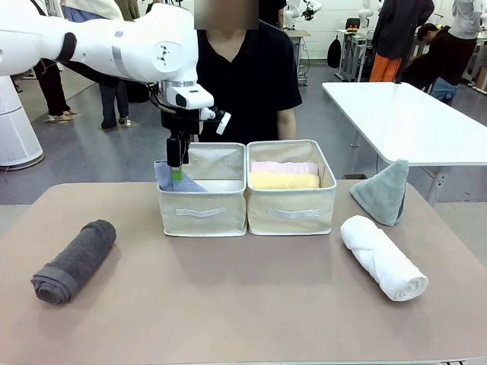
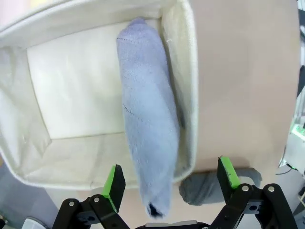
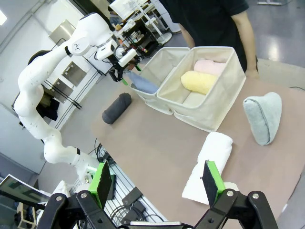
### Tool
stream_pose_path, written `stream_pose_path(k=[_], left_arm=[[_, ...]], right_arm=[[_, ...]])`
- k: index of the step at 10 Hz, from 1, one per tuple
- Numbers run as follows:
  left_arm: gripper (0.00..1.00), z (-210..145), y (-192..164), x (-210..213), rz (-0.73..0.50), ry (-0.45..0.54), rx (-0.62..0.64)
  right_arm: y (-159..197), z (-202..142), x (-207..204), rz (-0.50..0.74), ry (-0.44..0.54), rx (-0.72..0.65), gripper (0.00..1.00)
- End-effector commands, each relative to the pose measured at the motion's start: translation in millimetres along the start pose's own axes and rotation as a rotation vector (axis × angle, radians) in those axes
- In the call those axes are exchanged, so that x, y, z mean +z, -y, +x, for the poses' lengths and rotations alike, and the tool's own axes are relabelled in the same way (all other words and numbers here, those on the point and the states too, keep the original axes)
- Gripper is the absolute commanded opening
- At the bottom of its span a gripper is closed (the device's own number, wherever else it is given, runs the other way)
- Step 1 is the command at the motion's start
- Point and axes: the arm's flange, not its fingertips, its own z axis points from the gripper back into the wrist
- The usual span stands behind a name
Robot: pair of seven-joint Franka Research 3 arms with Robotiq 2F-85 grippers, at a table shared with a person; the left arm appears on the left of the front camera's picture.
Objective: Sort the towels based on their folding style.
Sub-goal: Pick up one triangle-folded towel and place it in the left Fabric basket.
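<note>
Left arm reaching in from the robot's left, forearm roughly level above the table (image 1: 243, 319), wrist bent so that the left gripper (image 1: 176, 169) points straight down over the left edge of the left bin (image 1: 202, 213). In the left wrist view its green-padded fingers (image 2: 114, 183) stand wide apart, one on each side of the light blue towel (image 2: 147, 124) without touching it, and hold nothing. That towel lies inside the left bin, leaning along the side wall. The right gripper (image 3: 156, 167) is held back off the table's near right part, jaws spread and empty, tilted far from straight down. The pink towel (image 1: 284, 167) and yellow towel (image 1: 284, 181) lie side by side in the right bin (image 1: 291, 213). The dark grey towel (image 1: 74, 261) rests on the table to the left, and the grey-green towel (image 1: 383, 190) stands upright just right of the right bin. A person (image 1: 251, 76) stands behind the bins.
</note>
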Motion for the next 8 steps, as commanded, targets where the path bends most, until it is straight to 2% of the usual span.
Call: stream_pose_path(k=[1, 3, 5, 6, 7, 8], left_arm=[[1.00, -63.3, 30.9, 62.7, -0.060, 0.160, 0.017], [1.00, -177.9, 81.1, 130.4, -0.050, 0.401, 0.076], [1.00, -272.7, 131.2, 168.0, 0.018, 0.589, 0.094], [1.00, -320.3, 150.4, 175.8, 0.105, 0.706, 0.089], [1.00, -355.7, 160.1, 173.4, 0.191, 0.789, 0.135], [1.00, -381.0, 169.8, 165.1, 0.281, 0.830, 0.195]], right_arm=[[-0.4, -0.7, 0.4, 0.007, -0.002, -0.002, 1.00], [-0.4, -0.7, 0.4, 0.007, -0.002, -0.002, 1.00], [-0.4, -0.7, 0.4, 0.007, -0.002, -0.002, 1.00], [-0.4, -0.7, 0.4, 0.007, -0.002, -0.002, 1.00], [-0.4, -0.7, 0.4, 0.007, -0.002, -0.002, 1.00], [-0.4, -0.7, 0.4, 0.007, -0.002, -0.002, 1.00]])
